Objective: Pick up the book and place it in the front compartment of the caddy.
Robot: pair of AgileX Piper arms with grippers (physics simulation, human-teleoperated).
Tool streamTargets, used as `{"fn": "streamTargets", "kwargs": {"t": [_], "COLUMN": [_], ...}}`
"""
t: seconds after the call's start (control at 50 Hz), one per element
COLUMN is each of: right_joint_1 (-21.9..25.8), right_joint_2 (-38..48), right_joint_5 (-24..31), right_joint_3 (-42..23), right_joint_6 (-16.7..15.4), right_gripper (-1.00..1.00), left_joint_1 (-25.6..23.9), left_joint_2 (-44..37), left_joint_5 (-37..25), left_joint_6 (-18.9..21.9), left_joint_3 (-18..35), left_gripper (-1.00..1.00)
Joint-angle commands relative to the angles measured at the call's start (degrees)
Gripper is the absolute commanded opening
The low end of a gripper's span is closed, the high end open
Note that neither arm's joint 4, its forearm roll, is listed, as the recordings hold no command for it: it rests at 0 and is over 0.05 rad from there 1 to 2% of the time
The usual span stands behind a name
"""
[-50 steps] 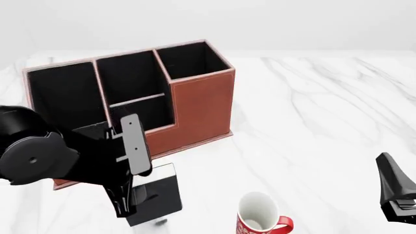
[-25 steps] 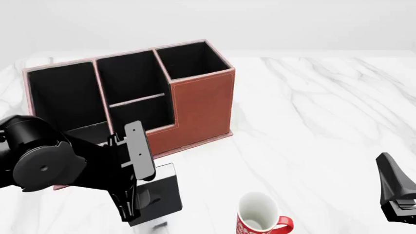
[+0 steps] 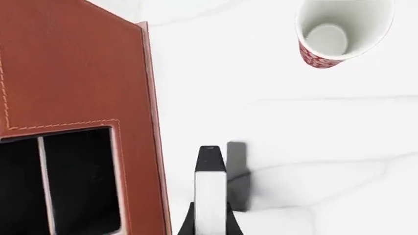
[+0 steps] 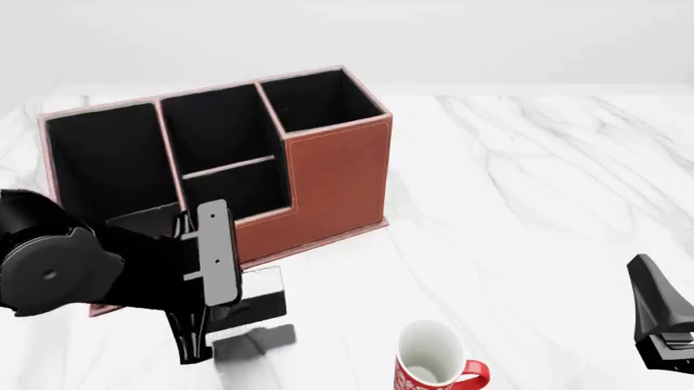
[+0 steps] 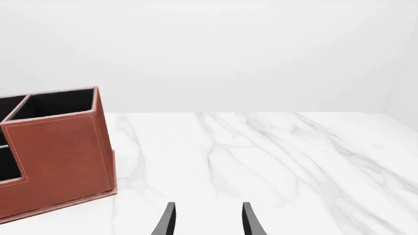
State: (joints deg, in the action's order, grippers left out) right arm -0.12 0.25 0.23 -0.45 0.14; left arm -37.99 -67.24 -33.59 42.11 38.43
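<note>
One book (image 4: 256,296) now lifted, claw-held.

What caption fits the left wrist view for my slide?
Left gripper holds the book edge-up above the table, beside the caddy; mug beyond.

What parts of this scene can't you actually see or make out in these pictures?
- Front compartment of the caddy: in the front view the left arm covers its near part.
- Left pincer: its fingertips lie against the book, black on black, so the contact is unclear in the front view; the left wrist view's edge crops the fingers.
- Mug: both views' edges crop it, so its red pattern is unreadable.
- Right pincer: partly out of frame in both views.
</note>
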Motion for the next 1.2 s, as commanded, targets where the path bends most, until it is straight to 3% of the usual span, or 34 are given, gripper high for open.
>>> {"fn": "streamTargets", "kwargs": {"t": [0.02,0.32,0.84,0.96,1.2], "right_joint_1": [0.02,0.01,0.01,0.02,0.02], "right_joint_2": [0.01,0.01,0.0,0.01,0.0], "right_joint_5": [-0.11,-0.11,-0.11,-0.11,-0.12], "right_joint_3": [0.1,0.1,0.1,0.1,0.1], "right_joint_6": [-0.06,-0.04,-0.05,-0.03,-0.04], "right_gripper": [1.0,1.0,1.0,1.0,1.0], "left_joint_1": [3.35,5.33,9.44,12.12,14.59], "left_joint_2": [7.29,5.49,-1.02,-1.96,-5.53], "left_joint_5": [-6.57,-8.82,-10.61,-8.83,-6.74], "left_joint_6": [10.65,13.68,15.45,17.98,19.2], "left_joint_3": [4.34,11.46,24.98,25.68,27.57], "left_gripper": [-1.0,-1.0,-1.0,-1.0,-1.0]}}
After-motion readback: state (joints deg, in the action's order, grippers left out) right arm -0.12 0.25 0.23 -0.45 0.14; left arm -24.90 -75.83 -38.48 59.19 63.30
